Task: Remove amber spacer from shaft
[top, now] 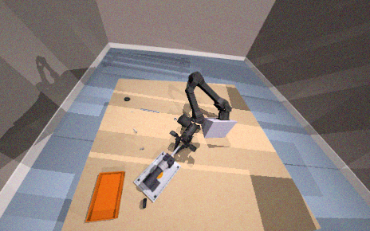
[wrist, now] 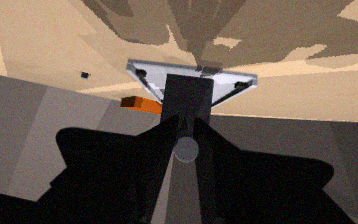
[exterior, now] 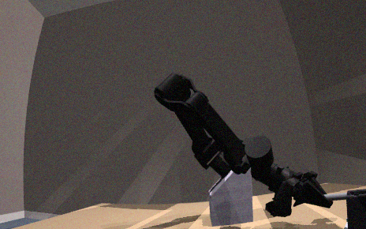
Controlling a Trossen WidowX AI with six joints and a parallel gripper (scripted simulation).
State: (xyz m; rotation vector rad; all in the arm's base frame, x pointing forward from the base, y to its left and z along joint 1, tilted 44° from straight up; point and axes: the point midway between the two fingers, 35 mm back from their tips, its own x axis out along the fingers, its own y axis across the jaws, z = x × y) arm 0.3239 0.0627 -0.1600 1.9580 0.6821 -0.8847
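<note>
Black jaws (top: 182, 144) (exterior: 323, 199), one pair, are closed on one shaft (top: 175, 150) (exterior: 337, 195) (wrist: 186, 149) running into one pale fixture (top: 147, 190) (wrist: 152, 73) on the desk (top: 219, 191) (exterior: 75, 217) (wrist: 300, 90), the single arm (top: 191, 99) (exterior: 221, 126) bent, reaching low.

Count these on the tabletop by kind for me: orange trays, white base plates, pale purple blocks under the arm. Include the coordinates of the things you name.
Orange tray (top: 121, 191) (wrist: 129, 102): 1
White base plate (top: 140, 182) (wrist: 150, 77): 1
Pale purple block (top: 219, 128) (exterior: 232, 203): 1
Total: 3
</note>
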